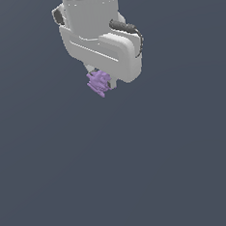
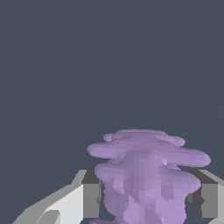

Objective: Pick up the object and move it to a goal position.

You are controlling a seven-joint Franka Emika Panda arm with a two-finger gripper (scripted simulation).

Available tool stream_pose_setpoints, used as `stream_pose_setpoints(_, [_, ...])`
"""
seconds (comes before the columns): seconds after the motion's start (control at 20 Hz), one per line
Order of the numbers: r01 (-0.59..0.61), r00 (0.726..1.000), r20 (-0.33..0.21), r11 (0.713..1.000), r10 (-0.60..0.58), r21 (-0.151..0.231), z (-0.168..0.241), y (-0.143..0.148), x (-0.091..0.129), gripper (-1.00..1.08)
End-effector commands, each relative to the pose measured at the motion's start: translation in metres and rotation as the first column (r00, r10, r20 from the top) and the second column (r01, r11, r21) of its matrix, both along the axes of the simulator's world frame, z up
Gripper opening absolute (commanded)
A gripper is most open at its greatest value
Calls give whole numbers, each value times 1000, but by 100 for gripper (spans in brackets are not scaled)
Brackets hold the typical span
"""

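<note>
Below the white wrist housing, gripper pinches the light-purple ridged block btwn both fingers. Fingertips visible on both sides of block; block's lower part cropped in wrist view.

Matt, ridged light-purple object; smooth, matt white plastic-looking end effector.

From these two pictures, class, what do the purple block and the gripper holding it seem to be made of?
The purple block is a simulator render, so its material stays open: it looks like matte, slightly waxy plastic, with stacked rounded ridges and soft shading. The gripper, shut on the block, looks like smooth white moulded plastic or painted metal with an even sheen; its fingertips show darker grey pads, perhaps rubber.
</note>
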State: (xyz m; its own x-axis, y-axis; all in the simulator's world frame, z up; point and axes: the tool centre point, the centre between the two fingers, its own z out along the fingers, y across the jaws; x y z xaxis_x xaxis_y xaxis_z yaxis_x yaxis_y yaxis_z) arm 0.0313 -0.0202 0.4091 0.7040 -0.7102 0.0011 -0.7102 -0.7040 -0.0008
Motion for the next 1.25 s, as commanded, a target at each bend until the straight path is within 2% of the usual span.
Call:
stream_pose_setpoints(0.0, [-1,1000,-1,1000,1,0,22,-4,0,-100])
stream_pose_setpoints(0.55, [-2,1000,-1,1000,2,0,83,-16,4,-100])
stream_pose_setpoints(1.2, [-2,1000,-1,1000,2,0,99,-19,6,-100])
